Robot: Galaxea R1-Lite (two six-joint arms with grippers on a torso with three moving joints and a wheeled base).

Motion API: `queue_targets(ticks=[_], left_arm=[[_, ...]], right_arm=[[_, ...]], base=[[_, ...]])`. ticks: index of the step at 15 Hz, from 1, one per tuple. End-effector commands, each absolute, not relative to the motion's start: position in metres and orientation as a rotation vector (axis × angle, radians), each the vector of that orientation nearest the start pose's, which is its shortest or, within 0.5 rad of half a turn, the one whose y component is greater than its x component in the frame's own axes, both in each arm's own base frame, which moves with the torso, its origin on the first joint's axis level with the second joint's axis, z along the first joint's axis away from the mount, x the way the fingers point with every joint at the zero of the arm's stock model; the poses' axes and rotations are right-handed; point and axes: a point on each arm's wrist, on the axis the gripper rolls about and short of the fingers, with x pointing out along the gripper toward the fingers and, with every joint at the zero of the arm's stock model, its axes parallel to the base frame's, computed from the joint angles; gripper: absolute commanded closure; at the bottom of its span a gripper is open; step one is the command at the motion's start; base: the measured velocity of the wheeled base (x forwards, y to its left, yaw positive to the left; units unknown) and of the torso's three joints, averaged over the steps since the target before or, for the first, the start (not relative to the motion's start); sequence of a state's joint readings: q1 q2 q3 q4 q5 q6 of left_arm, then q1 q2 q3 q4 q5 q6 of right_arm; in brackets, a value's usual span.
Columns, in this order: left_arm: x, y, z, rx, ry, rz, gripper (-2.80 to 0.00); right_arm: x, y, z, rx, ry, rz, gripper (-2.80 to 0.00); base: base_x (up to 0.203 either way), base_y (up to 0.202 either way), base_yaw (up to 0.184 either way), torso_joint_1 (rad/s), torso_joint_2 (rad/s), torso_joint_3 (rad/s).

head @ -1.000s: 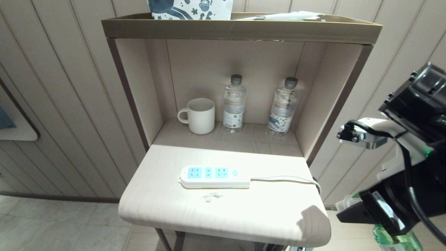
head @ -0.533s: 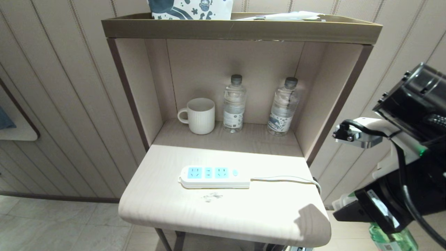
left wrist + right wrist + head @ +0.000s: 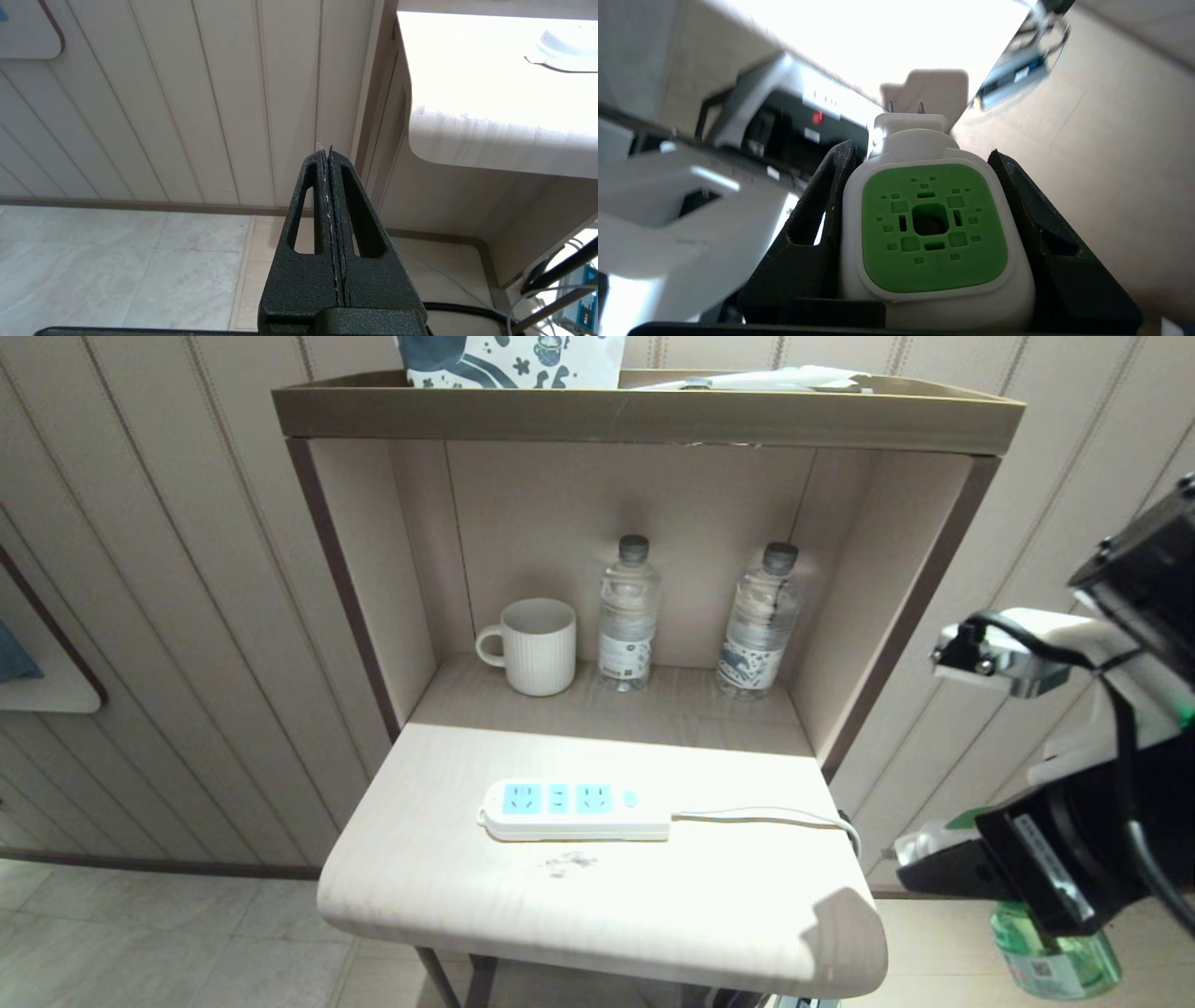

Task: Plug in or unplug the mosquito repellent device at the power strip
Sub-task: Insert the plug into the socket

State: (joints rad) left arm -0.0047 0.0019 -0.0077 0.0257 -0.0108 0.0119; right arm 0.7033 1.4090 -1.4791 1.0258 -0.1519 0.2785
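Observation:
The power strip (image 3: pixel 574 810), white with light-blue socket panels, lies flat on the pale tabletop (image 3: pixel 448 887), nothing plugged into it. Its thin cord (image 3: pixel 775 817) runs off the table's right edge. My right gripper (image 3: pixel 924 868) hangs off the table's right side, below its edge, shut on the mosquito repellent device (image 3: pixel 1055 957). In the right wrist view the device (image 3: pixel 931 233) sits between both black fingers (image 3: pixel 817 210), green top facing the camera, two prongs (image 3: pixel 904 106) pointing away. My left gripper (image 3: pixel 327 151) is shut and empty, low beside the table over the floor.
At the back of the shelf niche stand a white ribbed mug (image 3: pixel 534 646) and two clear water bottles (image 3: pixel 627 614) (image 3: pixel 761 621). The niche's side walls (image 3: pixel 896 607) flank the tabletop. A smudge (image 3: pixel 565 863) marks the surface in front of the strip.
My right arm has lifted a little with the device, its wrist rising and shifting right. The power strip and shelf items have not moved.

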Motion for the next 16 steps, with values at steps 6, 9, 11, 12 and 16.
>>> queue_targets(ticks=[6,9,11,12,16], left_arm=[[-0.023,0.000,0.075,0.012,0.020,-0.015,0.00],[-0.023,0.000,0.075,0.012,0.021,-0.017,0.00],[-0.023,0.000,0.075,0.012,0.021,-0.015,0.00],[-0.023,0.000,0.075,0.012,0.021,-0.015,0.00],[-0.023,0.000,0.075,0.012,0.021,-0.015,0.00]], right_arm=[[0.130,0.104,0.304,-0.147,0.874,0.367,0.00],[0.131,0.104,0.304,-0.160,0.869,0.358,0.00],[0.132,0.106,0.302,-0.165,0.878,0.358,0.00],[0.134,0.108,0.298,-0.176,0.894,0.357,0.00],[0.136,0.109,0.292,-0.208,0.910,0.345,0.00]], base=[[0.000,0.000,0.000,0.000,0.00,0.000],[0.000,0.000,0.000,0.000,0.00,0.000],[0.000,0.000,0.000,0.000,0.00,0.000],[0.000,0.000,0.000,0.000,0.00,0.000],[0.000,0.000,0.000,0.039,-0.09,-0.052]])
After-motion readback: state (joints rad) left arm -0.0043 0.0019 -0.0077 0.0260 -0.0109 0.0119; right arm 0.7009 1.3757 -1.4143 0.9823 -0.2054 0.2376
